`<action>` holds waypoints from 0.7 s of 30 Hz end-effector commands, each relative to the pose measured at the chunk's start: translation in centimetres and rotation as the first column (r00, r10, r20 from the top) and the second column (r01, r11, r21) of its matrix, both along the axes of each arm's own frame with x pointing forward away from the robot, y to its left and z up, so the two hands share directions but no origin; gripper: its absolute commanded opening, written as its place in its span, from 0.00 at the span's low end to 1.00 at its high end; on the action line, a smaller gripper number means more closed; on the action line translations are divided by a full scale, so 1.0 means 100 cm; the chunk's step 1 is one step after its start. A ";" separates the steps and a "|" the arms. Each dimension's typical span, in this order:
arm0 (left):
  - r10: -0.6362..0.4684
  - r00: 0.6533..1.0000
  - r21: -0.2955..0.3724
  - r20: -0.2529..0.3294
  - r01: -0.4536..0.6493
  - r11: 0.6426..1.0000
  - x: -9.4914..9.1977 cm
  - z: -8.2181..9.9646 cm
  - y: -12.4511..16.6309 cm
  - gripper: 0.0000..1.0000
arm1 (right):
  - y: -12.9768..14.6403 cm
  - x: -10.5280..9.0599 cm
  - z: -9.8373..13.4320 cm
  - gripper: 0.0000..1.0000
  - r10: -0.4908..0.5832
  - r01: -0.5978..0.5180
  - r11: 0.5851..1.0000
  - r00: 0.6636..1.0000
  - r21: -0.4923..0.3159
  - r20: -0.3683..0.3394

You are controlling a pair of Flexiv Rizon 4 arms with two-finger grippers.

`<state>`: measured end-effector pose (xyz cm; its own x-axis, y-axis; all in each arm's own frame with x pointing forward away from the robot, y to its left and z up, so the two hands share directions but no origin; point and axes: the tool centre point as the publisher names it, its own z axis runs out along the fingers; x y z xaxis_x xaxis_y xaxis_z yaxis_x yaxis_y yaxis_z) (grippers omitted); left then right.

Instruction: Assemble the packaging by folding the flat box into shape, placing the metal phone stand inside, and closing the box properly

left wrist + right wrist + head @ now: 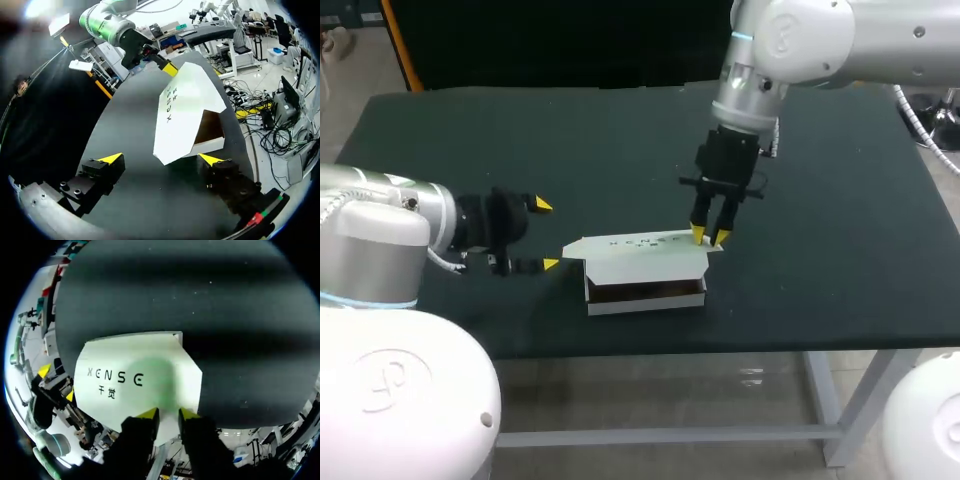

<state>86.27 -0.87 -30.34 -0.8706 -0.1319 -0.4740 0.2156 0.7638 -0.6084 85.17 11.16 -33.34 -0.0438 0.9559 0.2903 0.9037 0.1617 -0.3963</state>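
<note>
- Closest to the head camera is the left arm (380, 220). Its left hand (547, 235) lies low over the dark green desk (570, 150), released, yellow tips spread wide and holding nothing. It sits just beside the box's left end, not touching it.
- The white cardboard box (645, 300) stands near the desk's front edge, already folded into shape.
- Its white printed lid (640, 255) is tilted over the body but not shut. A gap along the front shows the brown inside (210, 125).
- The right hand (710, 237) comes down from above with its tips on the lid's right rear corner. It is clenched almost closed, with only a slim gap and nothing gripped between the tips.
- The metal phone stand shows in no view, and I cannot tell whether it is already inside.
- Judging from this, folding is done and closing is under way. Left to do: press the lid flat and tuck its front flap.
</note>
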 end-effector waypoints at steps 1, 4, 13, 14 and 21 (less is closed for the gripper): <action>-0.077 0.989 -0.075 -0.124 0.068 0.995 0.009 0.008 0.016 1.00 | 0.000 -0.001 0.000 0.29 -0.003 0.003 1.000 1.000 -0.002 0.004; 0.063 0.962 -0.101 -0.267 -0.093 0.990 0.013 0.022 0.017 1.00 | 0.001 -0.001 0.000 0.28 -0.006 0.006 1.000 1.000 -0.003 0.004; 0.431 0.625 0.095 -0.650 -0.496 0.863 0.043 0.052 0.017 1.00 | 0.003 0.000 -0.002 0.28 -0.013 0.013 1.000 1.000 -0.008 0.004; 0.579 0.546 0.163 -0.606 -0.627 0.762 0.048 0.052 0.017 1.00 | 0.003 -0.001 -0.002 0.28 -0.015 0.015 1.000 1.000 -0.010 0.004; 0.579 0.546 0.163 -0.606 -0.627 0.762 0.048 0.052 0.017 1.00 | 0.002 -0.001 -0.003 0.28 -0.024 0.024 1.000 1.000 -0.009 0.005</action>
